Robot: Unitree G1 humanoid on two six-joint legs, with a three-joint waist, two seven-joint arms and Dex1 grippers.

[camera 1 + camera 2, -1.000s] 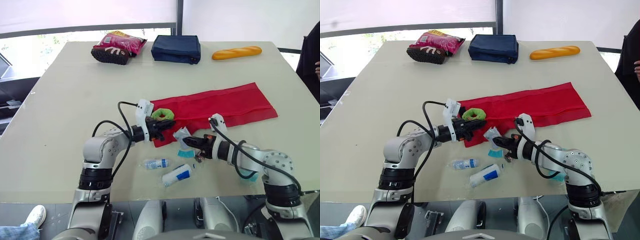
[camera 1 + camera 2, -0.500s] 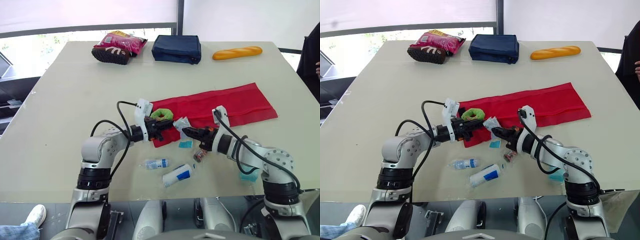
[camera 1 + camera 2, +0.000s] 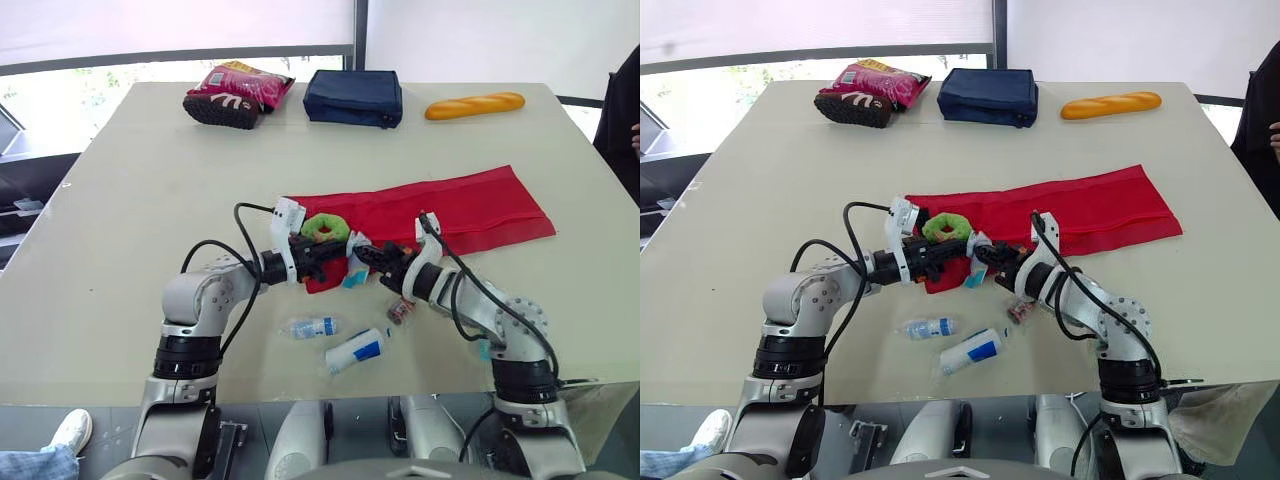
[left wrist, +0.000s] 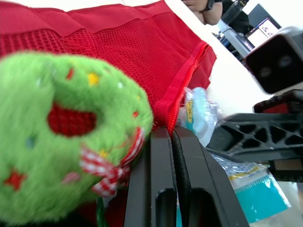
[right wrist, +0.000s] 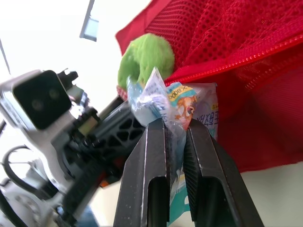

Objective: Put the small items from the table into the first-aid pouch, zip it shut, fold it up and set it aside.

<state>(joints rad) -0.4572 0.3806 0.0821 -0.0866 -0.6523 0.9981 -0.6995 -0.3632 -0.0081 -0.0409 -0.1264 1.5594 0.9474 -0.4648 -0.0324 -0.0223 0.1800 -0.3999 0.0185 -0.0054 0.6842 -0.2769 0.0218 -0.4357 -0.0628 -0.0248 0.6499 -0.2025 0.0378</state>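
Left gripper (image 4: pixel 170 135): fingers pressed together at the near corner of the red pouch (image 3: pixel 450 210), whose hem appears pinched between them.
Right gripper (image 5: pixel 176 124): clamped on a clear printed packet (image 5: pixel 163 101), held just beside the left gripper at the pouch's edge.
Pouch look: long, bright red, with a mesh panel and a stitched hem, spread flat.
Pouch place: middle of the table (image 3: pixel 150 180), slanting away toward the robot's right.
On the pouch: one fuzzy green ring (image 3: pixel 325 228), touching the left gripper.
Loose near items: one small bottle (image 3: pixel 312 327), one white-and-blue tube (image 3: pixel 357 350), one small dark packet (image 3: pixel 400 311).
Far edge: one pink snack bag (image 3: pixel 238 93), one navy bag (image 3: pixel 353 97), one baguette (image 3: pixel 474 105).
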